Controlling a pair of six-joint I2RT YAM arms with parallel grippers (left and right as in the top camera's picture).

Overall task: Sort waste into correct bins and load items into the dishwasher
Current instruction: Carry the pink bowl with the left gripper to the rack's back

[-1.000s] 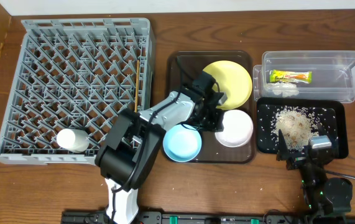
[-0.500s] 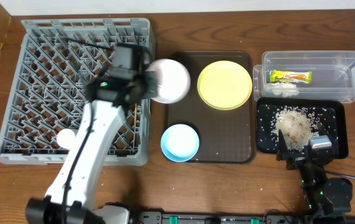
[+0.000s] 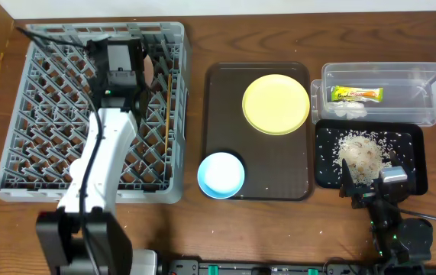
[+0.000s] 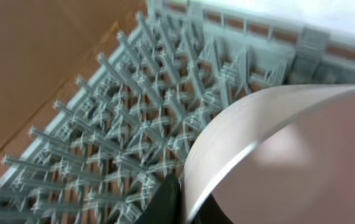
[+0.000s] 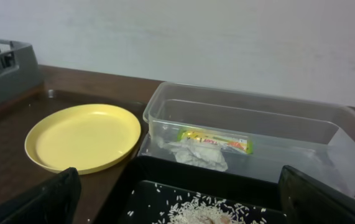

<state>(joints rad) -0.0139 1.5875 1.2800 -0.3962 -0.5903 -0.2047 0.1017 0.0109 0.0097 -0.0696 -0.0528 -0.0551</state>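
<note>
Your left gripper (image 3: 136,70) pinches the white bowl (image 4: 276,143) by its rim, tilted over the dish rack (image 3: 103,30) near its far right corner. Lower it slowly, on edge between the pegs, then release.

**Colour key.**
- Dish rack (image 3: 103,30): uniform grey, with an open diamond lattice. The brown wood-grain table (image 3: 279,229) shows through it.
- Serving tray (image 3: 279,172): dark brown, glossy.
- Plate (image 3: 276,104): plain yellow.
- Light blue bowl (image 3: 222,174): paler towards the centre.
- White bowl (image 4: 289,149): shaded pinkish-grey in the left wrist view.
- Tub (image 3: 424,72): clear and colourless.
- Snack wrapper (image 3: 358,94): green and yellow, with small print.
- Tissue (image 3: 349,110): white.
- Shallow tray (image 3: 412,141): glossy black, speckled with white-beige rice (image 3: 361,153).
</note>
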